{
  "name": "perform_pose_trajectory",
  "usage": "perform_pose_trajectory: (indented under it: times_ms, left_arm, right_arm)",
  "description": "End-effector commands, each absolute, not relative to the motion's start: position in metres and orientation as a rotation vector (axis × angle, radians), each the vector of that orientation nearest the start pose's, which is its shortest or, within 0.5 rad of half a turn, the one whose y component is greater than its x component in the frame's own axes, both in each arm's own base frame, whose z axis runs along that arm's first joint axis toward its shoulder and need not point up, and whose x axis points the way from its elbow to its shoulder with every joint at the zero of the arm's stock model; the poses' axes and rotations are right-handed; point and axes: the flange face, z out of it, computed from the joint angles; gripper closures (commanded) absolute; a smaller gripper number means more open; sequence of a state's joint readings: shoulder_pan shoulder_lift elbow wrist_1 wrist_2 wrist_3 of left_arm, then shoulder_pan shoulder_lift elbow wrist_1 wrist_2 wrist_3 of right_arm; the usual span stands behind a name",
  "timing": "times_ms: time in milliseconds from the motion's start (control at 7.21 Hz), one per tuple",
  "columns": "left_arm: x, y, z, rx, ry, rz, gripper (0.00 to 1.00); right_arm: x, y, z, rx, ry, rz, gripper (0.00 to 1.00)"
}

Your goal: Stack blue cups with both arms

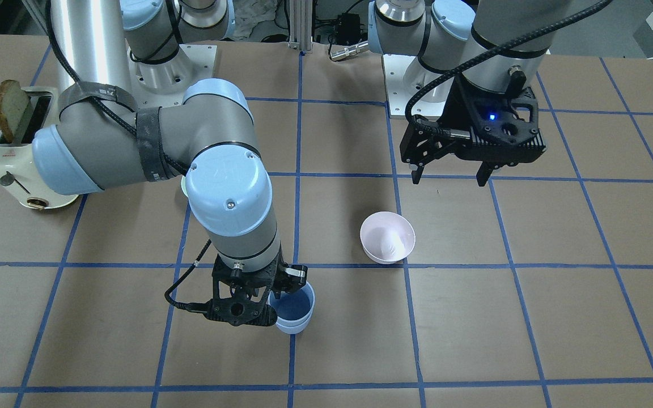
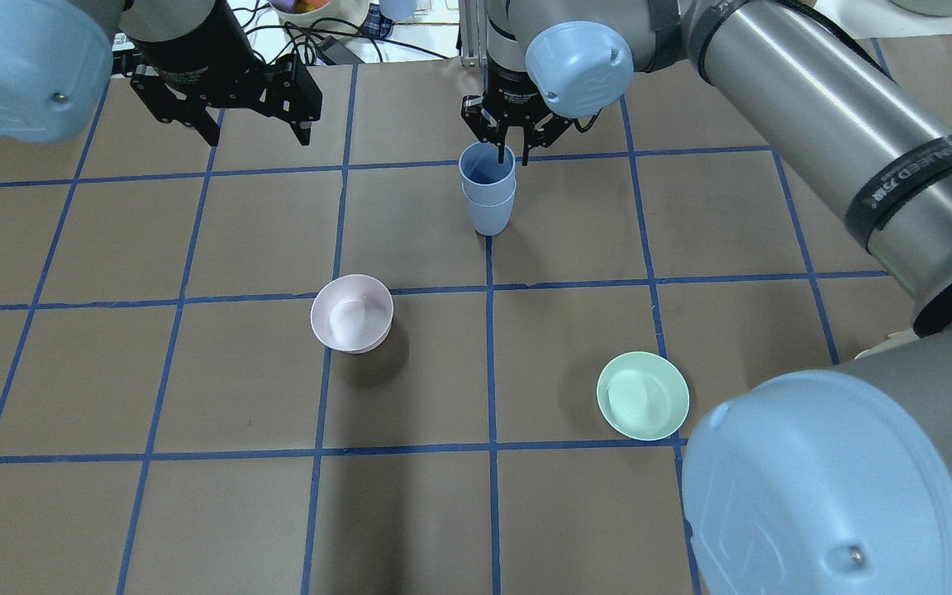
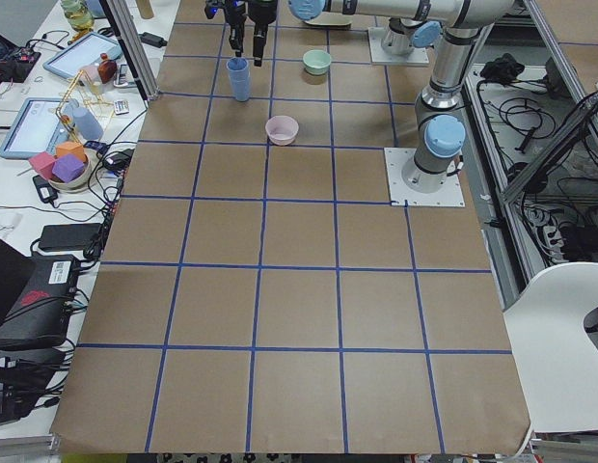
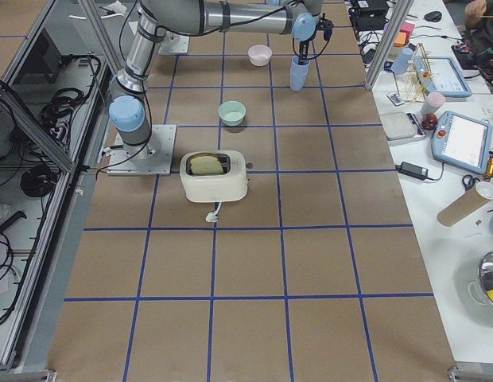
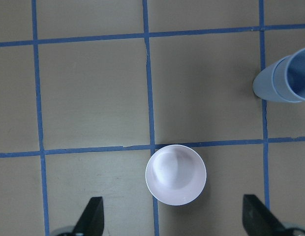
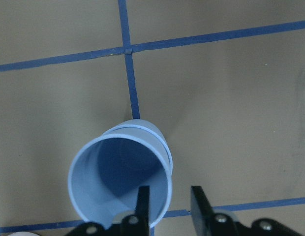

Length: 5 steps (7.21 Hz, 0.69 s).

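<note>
The two blue cups [image 2: 487, 194] stand nested, one inside the other, upright on a blue grid line at the table's far middle; they also show in the front view [image 1: 293, 310] and the right wrist view [image 6: 120, 182]. My right gripper [image 2: 511, 155] hangs over the top cup's rim. In the right wrist view the gripper [image 6: 169, 204] straddles that rim, one finger inside and one outside, jaws slightly apart and clear of the wall. My left gripper [image 1: 451, 175] is open and empty, high above the table, with the cups at the right edge of its wrist view [image 5: 288, 78].
A pale pink bowl [image 2: 352, 314] sits left of centre, under my left gripper's view [image 5: 175, 174]. A mint-green bowl [image 2: 643, 395] sits near right. A cream toaster [image 1: 17, 153] with toast stands by my right arm's base. Operators' clutter lies beyond the far edge.
</note>
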<state>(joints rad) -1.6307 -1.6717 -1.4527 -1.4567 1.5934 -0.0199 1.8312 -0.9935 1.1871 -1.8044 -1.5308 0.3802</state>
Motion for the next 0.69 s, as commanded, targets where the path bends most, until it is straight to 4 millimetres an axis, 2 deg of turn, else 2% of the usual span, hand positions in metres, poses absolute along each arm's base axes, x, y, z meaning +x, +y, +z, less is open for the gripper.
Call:
perform_pose_trajectory:
  times_ms: [0, 139, 277, 416, 554]
  left_arm:
    - [-0.163, -0.538, 0.507, 0.060, 3.116, -0.207, 0.00]
    - [-0.164, -0.537, 0.507, 0.062, 3.117, -0.207, 0.00]
    - [-0.163, -0.538, 0.507, 0.060, 3.116, -0.207, 0.00]
    - [-0.163, -0.538, 0.507, 0.057, 3.117, -0.207, 0.00]
    - [-0.164, -0.537, 0.507, 0.060, 3.118, -0.207, 0.00]
  right_arm:
    - [0.274, -0.682, 0.381, 0.189, 3.081, -0.108, 0.00]
    - [0.230, -0.690, 0.395, 0.218, 3.124, -0.047, 0.02]
    - [0.184, -0.688, 0.427, 0.113, 3.200, -0.108, 0.05]
    - [0.161, -0.671, 0.455, 0.135, 3.202, -0.089, 0.02]
    - [0.156, -0.633, 0.483, 0.113, 3.205, -0.012, 0.04]
